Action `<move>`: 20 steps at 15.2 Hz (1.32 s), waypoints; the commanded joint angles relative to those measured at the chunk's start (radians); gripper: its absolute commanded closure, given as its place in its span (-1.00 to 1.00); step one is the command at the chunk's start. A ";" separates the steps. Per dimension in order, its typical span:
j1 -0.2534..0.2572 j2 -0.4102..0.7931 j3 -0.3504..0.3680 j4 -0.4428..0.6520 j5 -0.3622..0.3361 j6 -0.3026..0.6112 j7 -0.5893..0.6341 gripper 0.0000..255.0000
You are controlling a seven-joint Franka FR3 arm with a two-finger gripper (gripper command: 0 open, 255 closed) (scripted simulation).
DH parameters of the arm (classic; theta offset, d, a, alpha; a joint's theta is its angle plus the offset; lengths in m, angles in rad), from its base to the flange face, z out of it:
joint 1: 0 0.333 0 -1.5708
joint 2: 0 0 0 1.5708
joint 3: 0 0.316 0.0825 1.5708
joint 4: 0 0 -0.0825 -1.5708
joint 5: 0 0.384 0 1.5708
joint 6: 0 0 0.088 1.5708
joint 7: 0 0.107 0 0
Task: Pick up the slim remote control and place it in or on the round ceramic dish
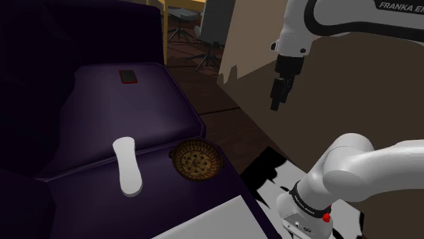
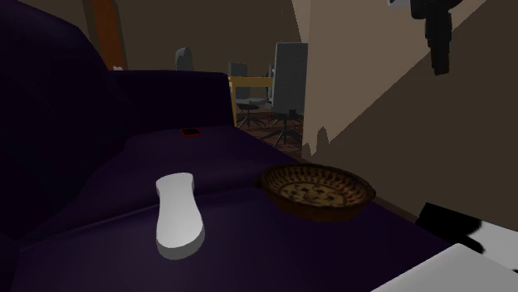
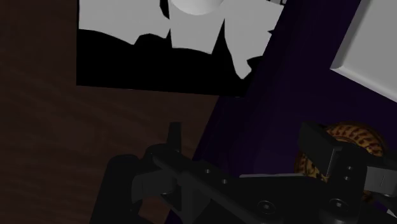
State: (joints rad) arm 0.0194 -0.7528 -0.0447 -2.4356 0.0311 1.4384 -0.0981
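A slim white remote point(image 1: 127, 166) point(image 2: 178, 211) lies flat on a dark purple cushioned seat point(image 1: 115, 108) point(image 2: 241, 158). Beside it, near the seat's edge, sits a round brown dish point(image 1: 196, 160) point(image 2: 317, 191) with a patterned inside. My black gripper point(image 1: 277, 103) point(image 2: 438, 66) hangs high in the air, off the seat's side and well away from both, above the wooden floor. In the wrist view the gripper point(image 3: 248, 143) is open, its fingers wide apart with nothing between them, and part of the dish point(image 3: 356, 135) shows past one finger.
A small dark item with a red edge point(image 1: 128, 77) point(image 2: 192, 131) lies at the seat's far end. The seat's tall back point(image 1: 41, 61) rises at the shoulder view's left. The white stand's corner point(image 1: 210, 221) point(image 2: 452, 270) sits near the dish. Office chairs point(image 2: 286, 83) stand far behind.
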 commanded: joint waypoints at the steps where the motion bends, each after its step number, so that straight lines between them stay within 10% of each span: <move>1: 0.000 0.000 0.000 0.000 0.000 0.000 0.000 -1.00; 20: 0.085 0.370 0.428 0.091 0.187 0.434 0.547 -1.00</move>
State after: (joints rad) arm 0.1039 -0.4173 0.3599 -2.3671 0.2206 1.8511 0.4137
